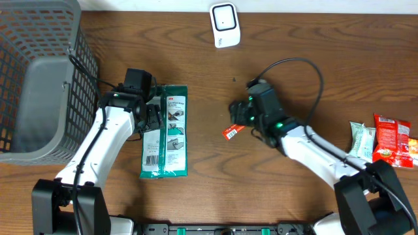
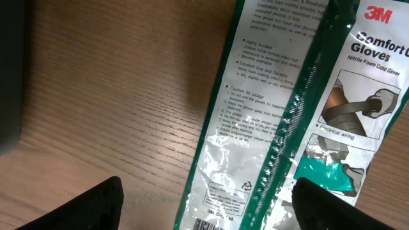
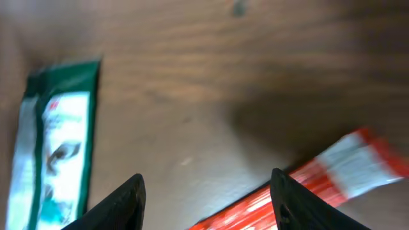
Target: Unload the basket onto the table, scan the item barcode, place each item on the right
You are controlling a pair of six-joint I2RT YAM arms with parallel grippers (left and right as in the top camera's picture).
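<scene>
The view from above is bright and even, and everything in it but the moving right arm looks sharp. The light comes from above: the arms [image 1: 98, 140] drop only soft, small shadows on the brown surface [image 1: 196, 39]. In the left wrist view the glove pack [image 2: 275, 128] is sharp enough to read, and its clear plastic has white shiny spots. The left tool [image 2: 204, 211] shows only as two dark, fuzzy tips in the bottom corners. The right wrist view is blurry all over. The red packet [image 3: 332, 172] looks smeared, and a dim shadow lies on the wood beside it.
</scene>
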